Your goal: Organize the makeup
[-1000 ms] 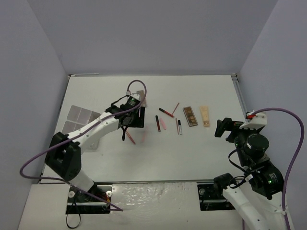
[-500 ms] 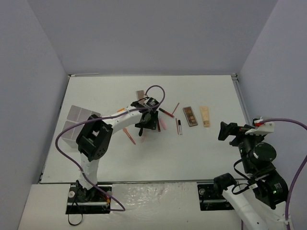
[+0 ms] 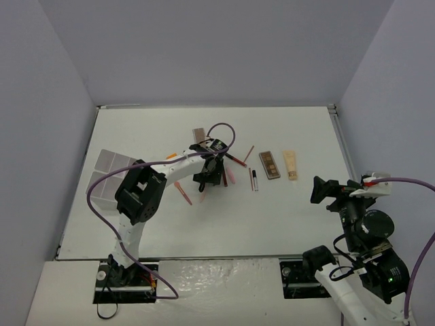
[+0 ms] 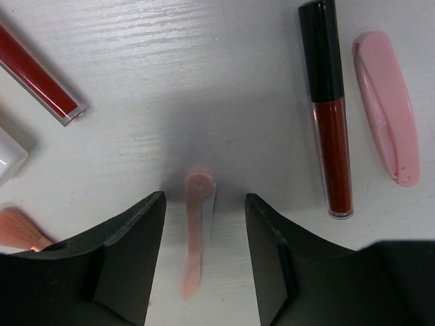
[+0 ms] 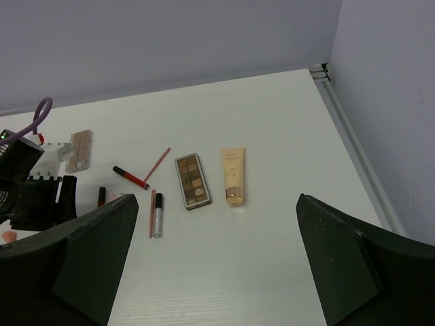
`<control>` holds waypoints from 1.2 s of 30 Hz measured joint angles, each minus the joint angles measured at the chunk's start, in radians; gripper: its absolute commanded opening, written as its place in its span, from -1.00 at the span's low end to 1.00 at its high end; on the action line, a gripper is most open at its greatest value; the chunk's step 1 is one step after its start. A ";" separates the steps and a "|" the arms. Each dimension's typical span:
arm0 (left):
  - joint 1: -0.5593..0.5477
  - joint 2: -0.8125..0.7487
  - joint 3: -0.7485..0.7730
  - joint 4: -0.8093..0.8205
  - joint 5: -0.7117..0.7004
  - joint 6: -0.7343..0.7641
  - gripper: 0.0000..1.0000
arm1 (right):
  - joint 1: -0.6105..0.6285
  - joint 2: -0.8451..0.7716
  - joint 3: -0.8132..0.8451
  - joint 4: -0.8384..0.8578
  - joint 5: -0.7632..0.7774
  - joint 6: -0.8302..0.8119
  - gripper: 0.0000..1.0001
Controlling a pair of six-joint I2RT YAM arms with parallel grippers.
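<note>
My left gripper [image 4: 204, 197] points down at the table, open, its jaws on either side of a thin pink stick [image 4: 198, 224] without touching it. A dark-red gloss tube [image 4: 326, 109] and a pink oblong piece [image 4: 386, 109] lie just right of it; a red tube [image 4: 37, 81] and a brush tip [image 4: 17, 231] lie to the left. From above, the left gripper [image 3: 207, 178] sits in the row of makeup. A brown palette [image 3: 270, 164], a beige tube [image 3: 291, 165] and a second palette [image 3: 198, 134] lie nearby. My right gripper [image 3: 326, 191] hovers open and empty.
The white compartment box [image 3: 109, 173] stands at the table's left edge. An orange brush [image 3: 183, 193] lies left of the left gripper. A clear gloss tube [image 3: 254, 179] and a thin pink stick [image 3: 249, 153] lie mid-row. Grey walls close in three sides.
The left arm shifted slightly right and lowered over the row of sticks and its jaws have narrowed around the pink stick. The right arm drifted slightly down and right.
</note>
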 measured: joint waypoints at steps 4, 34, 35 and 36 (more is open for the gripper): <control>0.000 0.000 -0.003 0.005 0.011 -0.002 -0.27 | 0.001 -0.009 -0.004 0.000 0.000 0.000 1.00; 0.128 -0.713 -0.402 0.084 -0.216 0.038 -0.88 | 0.003 -0.082 -0.029 0.007 0.000 0.000 1.00; 0.159 -0.766 -0.447 0.098 -0.235 0.040 -0.88 | 0.004 -0.086 -0.030 0.007 0.000 0.000 1.00; 0.196 -0.815 -0.486 0.100 -0.254 0.041 -0.88 | 0.006 -0.090 -0.030 0.007 0.000 0.000 1.00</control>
